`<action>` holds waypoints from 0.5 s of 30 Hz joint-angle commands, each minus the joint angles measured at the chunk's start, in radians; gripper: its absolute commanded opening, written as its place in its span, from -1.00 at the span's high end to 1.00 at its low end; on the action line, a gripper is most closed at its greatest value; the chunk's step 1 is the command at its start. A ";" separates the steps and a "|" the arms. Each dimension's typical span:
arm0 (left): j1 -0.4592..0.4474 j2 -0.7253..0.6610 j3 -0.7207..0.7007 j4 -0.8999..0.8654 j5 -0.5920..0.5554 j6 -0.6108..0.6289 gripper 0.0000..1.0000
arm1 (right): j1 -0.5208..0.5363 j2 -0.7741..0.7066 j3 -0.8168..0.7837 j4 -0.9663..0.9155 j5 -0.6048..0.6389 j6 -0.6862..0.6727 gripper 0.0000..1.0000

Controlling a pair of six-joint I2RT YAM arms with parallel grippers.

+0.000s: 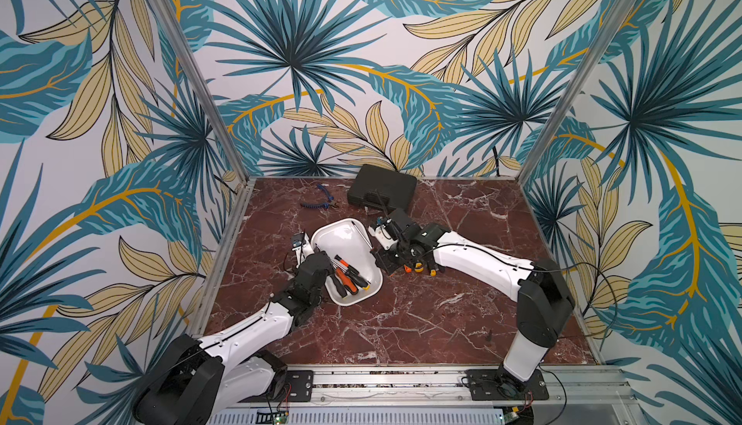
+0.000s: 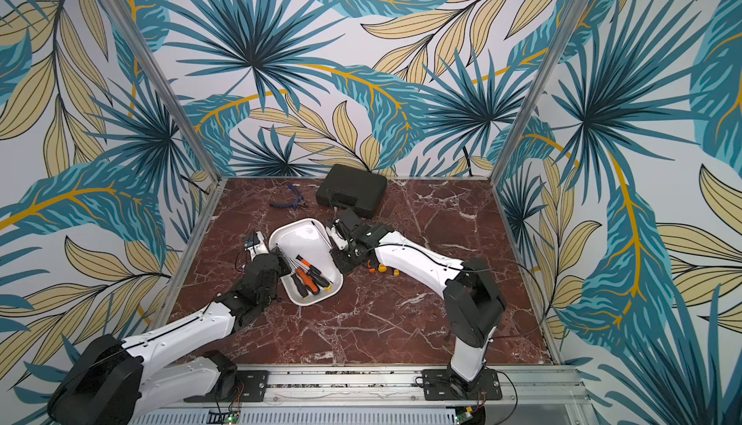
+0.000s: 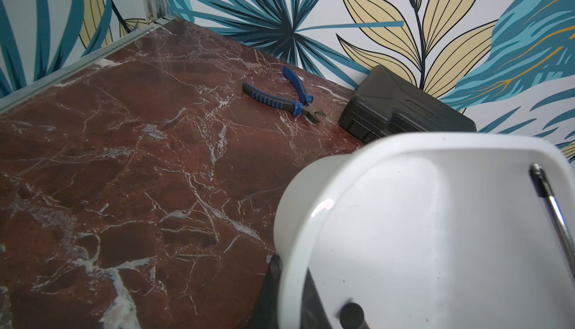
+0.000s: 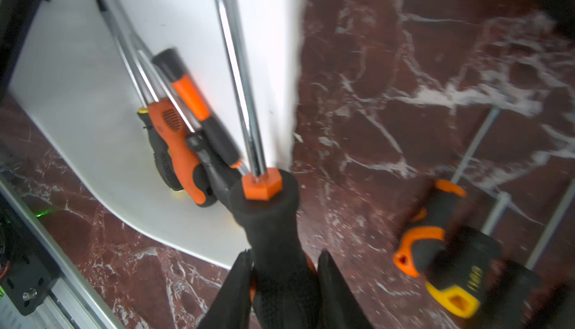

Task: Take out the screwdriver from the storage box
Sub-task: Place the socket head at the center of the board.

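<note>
The white storage box [image 1: 341,238] [image 2: 299,236] lies mid-table with several orange-and-black screwdrivers [image 1: 349,278] [image 2: 311,276] [image 4: 183,131] at its near end. My left gripper [image 1: 317,251] [image 2: 279,253] [image 3: 292,287] is shut on the box's left wall, one finger outside and one inside. My right gripper [image 1: 383,264] [image 2: 345,266] [image 4: 284,268] is shut on the black handle of a screwdriver [image 4: 270,218]. Its steel shaft [image 1: 361,235] [image 2: 321,235] [image 3: 557,215] runs along the box's right wall, the handle at the rim.
Blue-handled pliers [image 1: 321,200] [image 2: 289,198] [image 3: 280,97] and a black hard-shell case [image 1: 381,188] [image 2: 351,190] [image 3: 404,116] lie by the back wall. More screwdrivers [image 1: 419,268] [image 2: 383,268] [image 4: 435,249] lie on the marble under my right arm.
</note>
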 commanded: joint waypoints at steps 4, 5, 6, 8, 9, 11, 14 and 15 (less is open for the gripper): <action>0.007 -0.013 -0.018 0.064 0.001 -0.016 1.00 | -0.209 -0.083 -0.084 -0.055 0.065 0.015 0.71; 0.007 -0.013 -0.018 0.063 0.002 -0.016 1.00 | -0.240 -0.081 -0.092 -0.061 0.066 0.015 0.71; 0.007 -0.013 -0.018 0.063 0.003 -0.016 1.00 | -0.273 -0.081 -0.103 -0.063 0.064 0.018 0.71; 0.009 -0.017 -0.015 0.058 0.001 -0.011 1.00 | -0.333 -0.080 -0.124 -0.064 0.055 0.018 0.71; 0.009 -0.021 -0.014 0.055 0.000 -0.010 1.00 | -0.361 -0.080 -0.131 -0.065 0.058 0.021 0.71; 0.010 -0.029 -0.014 0.050 -0.005 -0.006 1.00 | -0.408 -0.082 -0.144 -0.063 0.027 0.025 0.71; 0.012 -0.036 -0.014 0.041 -0.008 -0.003 1.00 | -0.422 -0.108 -0.172 -0.033 0.000 0.014 0.70; 0.012 -0.037 -0.016 0.040 -0.008 -0.007 1.00 | -0.422 -0.113 -0.177 -0.028 -0.009 0.009 0.71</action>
